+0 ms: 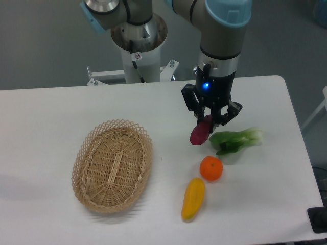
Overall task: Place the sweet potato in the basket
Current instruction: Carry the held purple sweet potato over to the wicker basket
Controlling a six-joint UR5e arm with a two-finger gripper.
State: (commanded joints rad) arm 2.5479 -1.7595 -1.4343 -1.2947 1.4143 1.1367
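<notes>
Currently, status by item:
Sweet potato: the sweet potato [200,132] hangs tilted in the jaws, upper end between the fingers, lower end pointing down-left; it is clear of the table [46,117].
Jaws: the gripper [209,119] has its jaws closed on the upper end of the sweet potato; a blue light shows on the gripper body.
Basket: the basket [113,165] sits on the table well to the left of the sweet potato, apart from it; nothing lies inside.
Greens: a leafy green vegetable [236,140] lies just right of the sweet potato.
Orange: an orange [211,168] rests below the sweet potato, near the greens.
Yellow fruit: a long yellow fruit [193,198] lies just below-left of the orange.
</notes>
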